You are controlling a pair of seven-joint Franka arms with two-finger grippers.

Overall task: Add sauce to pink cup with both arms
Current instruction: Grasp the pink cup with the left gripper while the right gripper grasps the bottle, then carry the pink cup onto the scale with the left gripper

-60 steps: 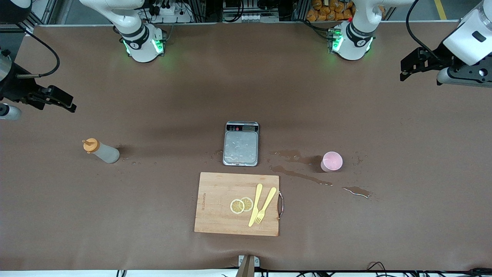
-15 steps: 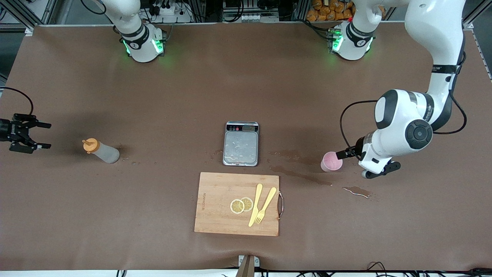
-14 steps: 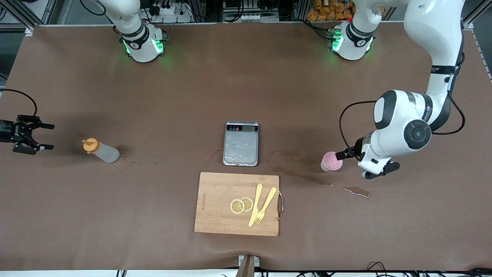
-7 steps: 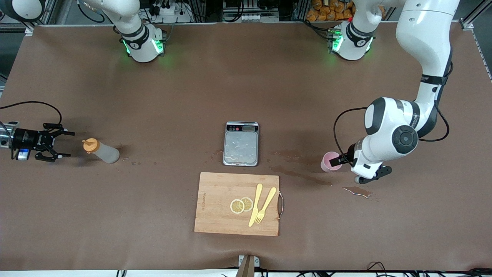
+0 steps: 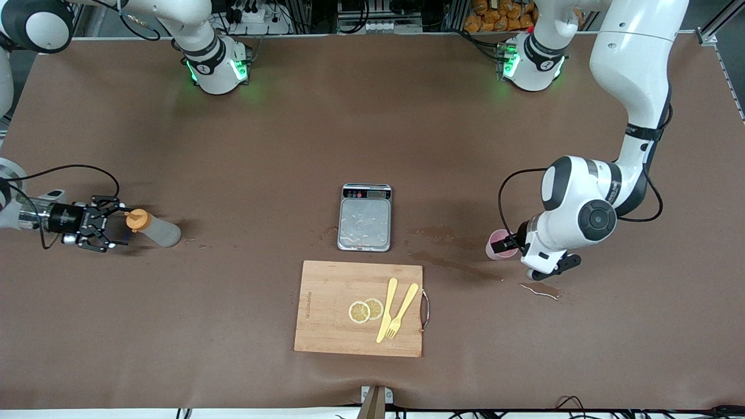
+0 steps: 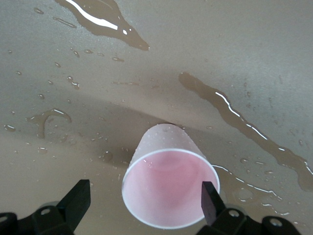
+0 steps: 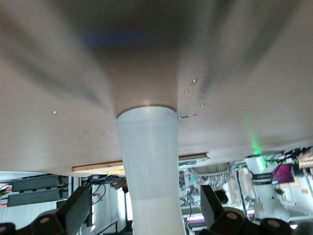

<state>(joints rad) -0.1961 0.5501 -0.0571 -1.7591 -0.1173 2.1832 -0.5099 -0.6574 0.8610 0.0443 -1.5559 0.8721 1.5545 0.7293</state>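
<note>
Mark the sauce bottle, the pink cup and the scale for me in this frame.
sauce bottle (image 5: 158, 230), front view, on its translucent body, clear of the orange cap.
pink cup (image 6: 168, 188), left wrist view, on the pink inside wall below the rim.
scale (image 5: 365, 224), front view, on the wet silver weighing plate.

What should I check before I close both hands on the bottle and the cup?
1. Left hand open around the pink cup: ok, one finger on each side of it.
2. Cup upright and open: ok, seen from the left wrist.
3. Right hand open around the sauce bottle: ok, bottle lies between the fingers.
4. Right hand at the bottle's orange cap end: ok in the front view.
5. Fingers touching either object: cannot tell.
6. Dry table around the cup: not ok, puddles lie beside it.
</note>
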